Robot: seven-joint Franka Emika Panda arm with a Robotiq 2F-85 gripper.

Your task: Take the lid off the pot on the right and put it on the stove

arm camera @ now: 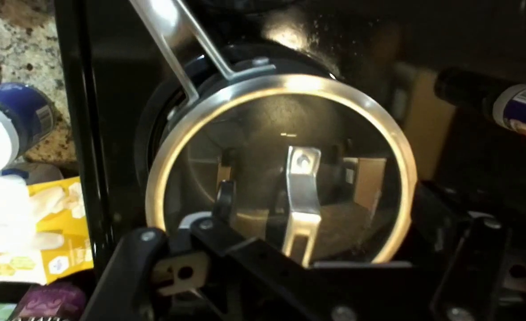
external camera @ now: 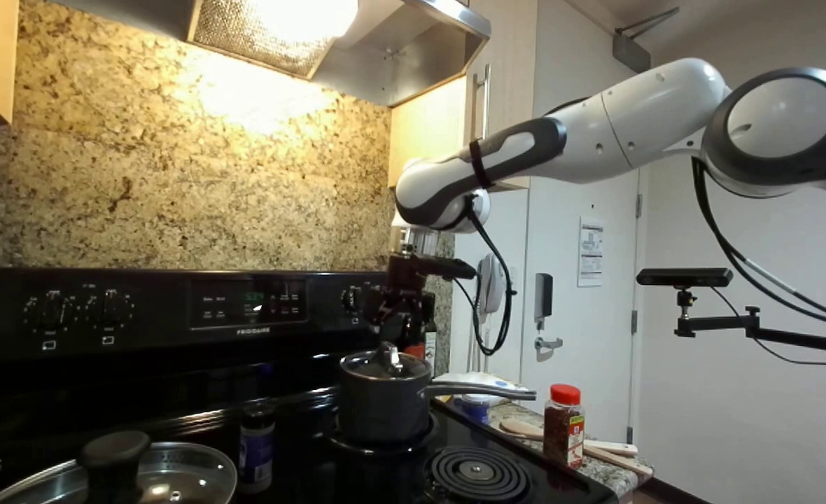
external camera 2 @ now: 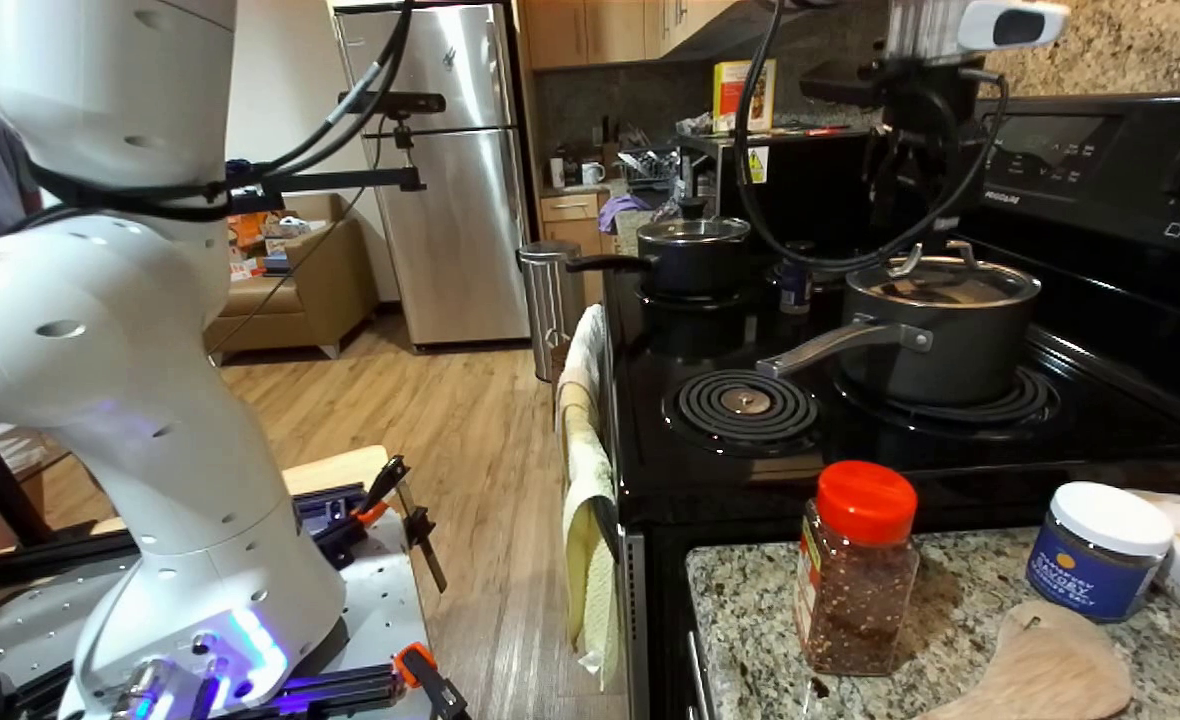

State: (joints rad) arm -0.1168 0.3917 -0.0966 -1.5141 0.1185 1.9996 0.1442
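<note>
The glass lid with a metal rim and shiny arched handle sits flat on the dark grey pot. Lid and pot also show in an exterior view. The pot stands on a rear burner of the black stove, its long handle sticking out sideways. My gripper is over the lid, pointing down, apart from it. In the wrist view the lid fills the middle. The gripper is open and empty, its fingers wide on either side of the lid handle, whose lower end is hidden.
A second lidded pot stands across the stove. A blue-labelled bottle stands between the pots. A coil burner lies in front of the pot. A red-capped jar and blue jar stand on the counter. The range hood hangs above.
</note>
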